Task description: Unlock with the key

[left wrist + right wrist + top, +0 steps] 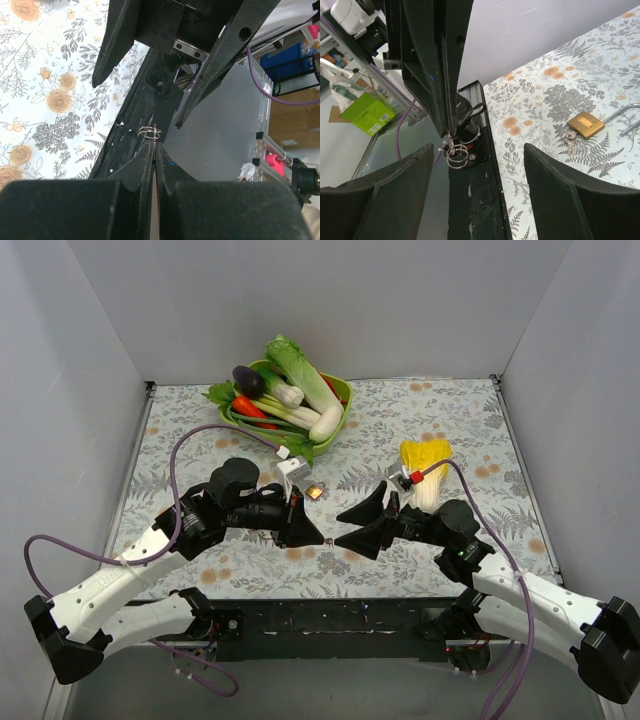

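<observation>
My left gripper [318, 536] is shut on the key [451, 143], a tiny grey key with wire rings [456, 154] hanging from it, held above the cloth. In the left wrist view the closed fingertips [151, 150] pinch the key edge-on below the rings [149, 132]. My right gripper [348, 527] is open and empty, facing the left one, its jaws wide on either side of the key [477, 150]. A small brass padlock [585, 125] lies on the cloth with other small keys [568, 143] beside it; it also shows in the top view [316, 492].
The small padlock's silver shackle [626, 117] stands open. A green bowl [343, 390] of toy vegetables stands at the back. A yellow toy vegetable [425, 465] lies by the right arm. The black base rail [330, 615] runs along the near edge.
</observation>
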You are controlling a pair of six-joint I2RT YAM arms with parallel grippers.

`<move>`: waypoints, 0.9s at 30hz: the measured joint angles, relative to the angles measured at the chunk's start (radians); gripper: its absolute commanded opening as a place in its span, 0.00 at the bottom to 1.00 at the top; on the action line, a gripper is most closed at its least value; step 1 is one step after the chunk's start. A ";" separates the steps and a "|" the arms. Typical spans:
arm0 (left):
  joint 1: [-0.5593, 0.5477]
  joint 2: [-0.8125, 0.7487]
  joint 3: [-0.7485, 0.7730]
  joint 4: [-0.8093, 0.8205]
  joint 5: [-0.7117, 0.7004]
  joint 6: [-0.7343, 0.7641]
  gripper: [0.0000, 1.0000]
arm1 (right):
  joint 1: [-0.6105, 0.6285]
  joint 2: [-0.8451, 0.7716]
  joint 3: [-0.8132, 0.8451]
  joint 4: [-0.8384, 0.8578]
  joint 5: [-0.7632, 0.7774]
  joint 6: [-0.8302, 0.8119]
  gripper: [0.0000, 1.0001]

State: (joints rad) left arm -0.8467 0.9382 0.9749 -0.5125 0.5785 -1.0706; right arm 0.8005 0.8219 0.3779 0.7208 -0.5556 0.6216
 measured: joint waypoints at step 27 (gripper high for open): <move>0.000 0.050 0.029 -0.116 0.036 0.105 0.00 | 0.052 0.179 0.026 0.093 -0.163 0.035 0.45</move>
State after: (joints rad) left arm -0.8467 0.9882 1.0039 -0.6289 0.6147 -0.9657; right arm 0.8524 1.0008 0.4042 0.8135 -0.7181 0.6571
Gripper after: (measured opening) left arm 0.014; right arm 0.500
